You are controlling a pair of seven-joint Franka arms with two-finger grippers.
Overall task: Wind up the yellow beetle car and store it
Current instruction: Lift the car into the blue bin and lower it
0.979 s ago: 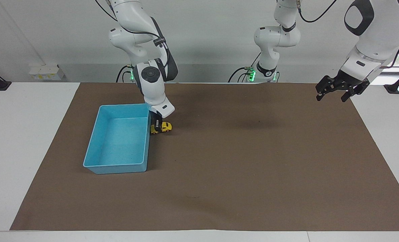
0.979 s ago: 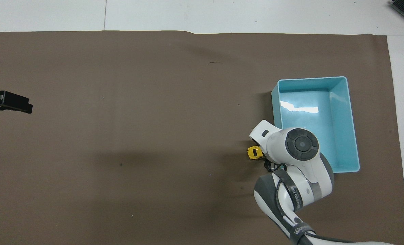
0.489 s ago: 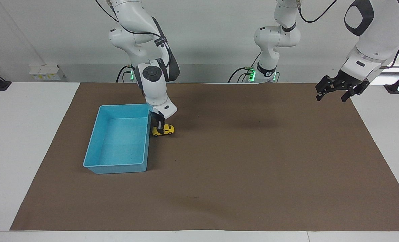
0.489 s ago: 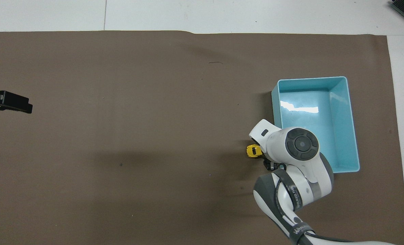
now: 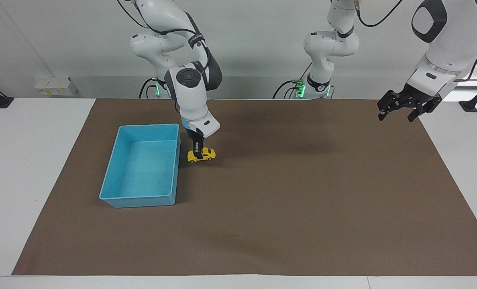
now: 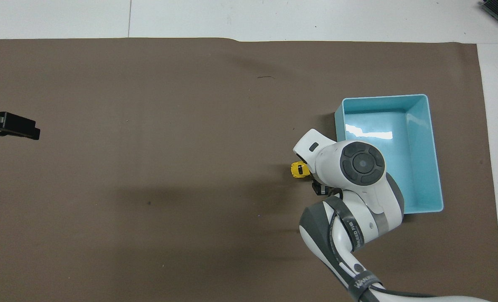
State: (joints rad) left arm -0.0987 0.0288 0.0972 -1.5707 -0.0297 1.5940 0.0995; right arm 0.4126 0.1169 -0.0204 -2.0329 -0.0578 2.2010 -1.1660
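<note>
The yellow beetle car (image 5: 202, 155) is held up over the brown mat (image 5: 302, 200), a short way off the blue bin's (image 5: 142, 168) long wall, on the side toward the left arm's end. My right gripper (image 5: 198, 152) comes straight down onto it and is shut on the car's body. In the overhead view only the car's end (image 6: 297, 170) shows past the right wrist, which hides the fingers, next to the bin (image 6: 416, 167). My left gripper (image 5: 396, 117) waits open and empty in the air over the mat's edge at the left arm's end; its tip (image 6: 18, 127) shows there.
The blue bin has nothing in it and lies at the right arm's end of the mat. White tabletop (image 5: 29, 180) surrounds the mat on all sides.
My right gripper has lifted the car and carried it away from the bin's wall, toward the left arm's end and a little farther from the robots. The left arm has not moved.
</note>
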